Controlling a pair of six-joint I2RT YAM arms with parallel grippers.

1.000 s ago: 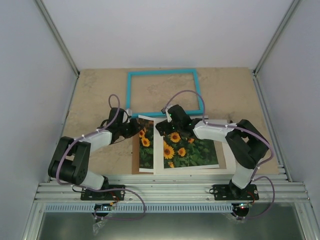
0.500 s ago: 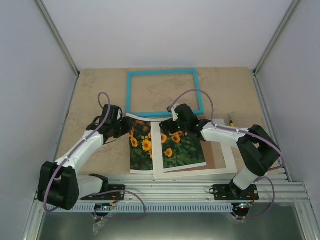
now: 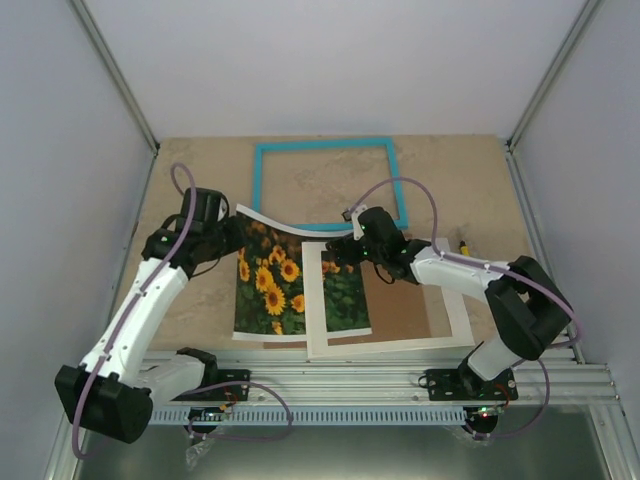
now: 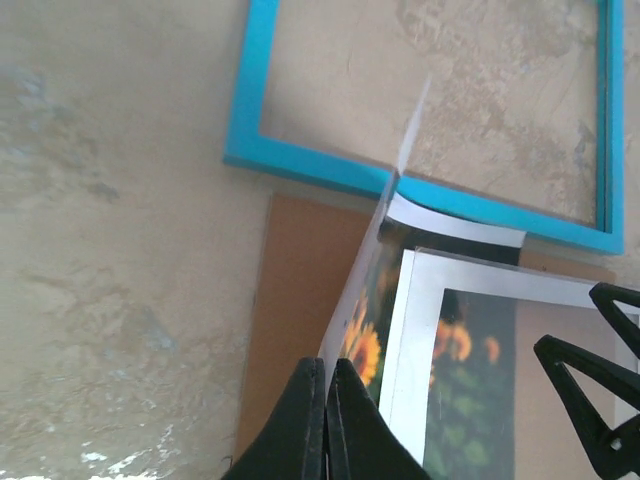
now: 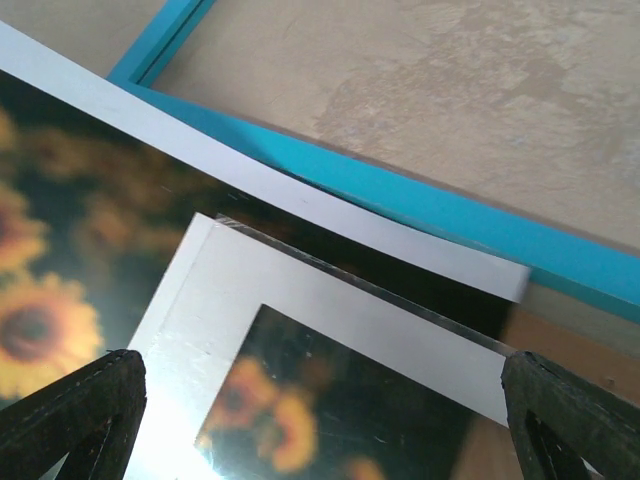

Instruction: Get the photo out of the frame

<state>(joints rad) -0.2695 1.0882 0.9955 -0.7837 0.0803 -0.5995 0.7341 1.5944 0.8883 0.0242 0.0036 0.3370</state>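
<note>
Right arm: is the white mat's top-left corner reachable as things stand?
Probably yes. The right tool hangs open just over that corner of the white mat, with nothing between them. The photo lies beneath the mat, and the left tool pinches its left edge, clear of the path.

No text, label, brand, number or sign was readable in any view. The frame and white mat (image 3: 313,300) showed plain, unmarked surfaces.
</note>
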